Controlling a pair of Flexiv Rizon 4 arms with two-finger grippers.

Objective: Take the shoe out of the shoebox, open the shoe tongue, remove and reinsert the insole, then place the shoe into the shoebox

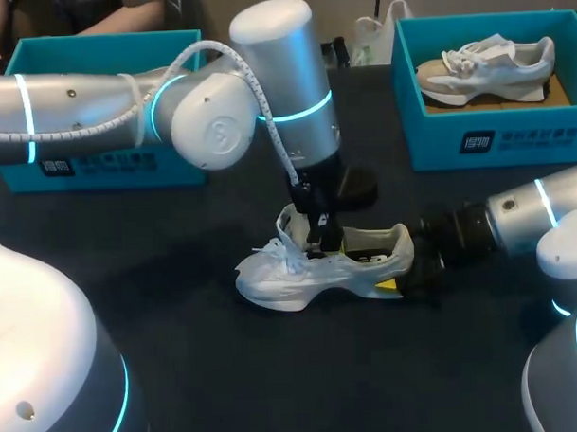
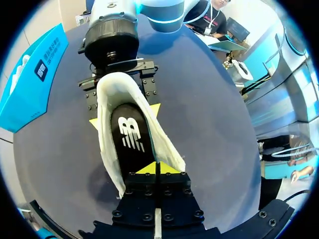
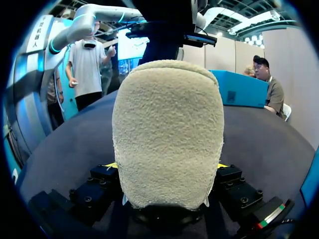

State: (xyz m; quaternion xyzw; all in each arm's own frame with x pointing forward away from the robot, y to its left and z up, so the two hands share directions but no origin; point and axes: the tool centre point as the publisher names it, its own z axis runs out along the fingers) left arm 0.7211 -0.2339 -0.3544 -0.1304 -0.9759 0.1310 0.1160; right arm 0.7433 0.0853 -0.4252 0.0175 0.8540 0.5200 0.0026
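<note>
A white sneaker (image 1: 319, 267) lies on the dark table, toe toward my left side. My right gripper (image 1: 409, 273) is shut on its heel; in the right wrist view the fuzzy heel (image 3: 167, 134) fills the space between its fingers (image 3: 112, 165). My left gripper (image 1: 320, 241) reaches down into the shoe's opening. In the left wrist view its yellow tips (image 2: 157, 168) are pressed together over the near end of the black insole (image 2: 130, 137), which lies flat inside the shoe. Whether they pinch anything is hidden. My right gripper (image 2: 124, 115) shows at the far end of the shoe.
A teal shoebox (image 1: 107, 165) stands at the back left. A second teal shoebox (image 1: 494, 133) at the back right holds another pale sneaker (image 1: 487, 67). The dark tabletop (image 1: 275, 368) spreads in front of the shoe.
</note>
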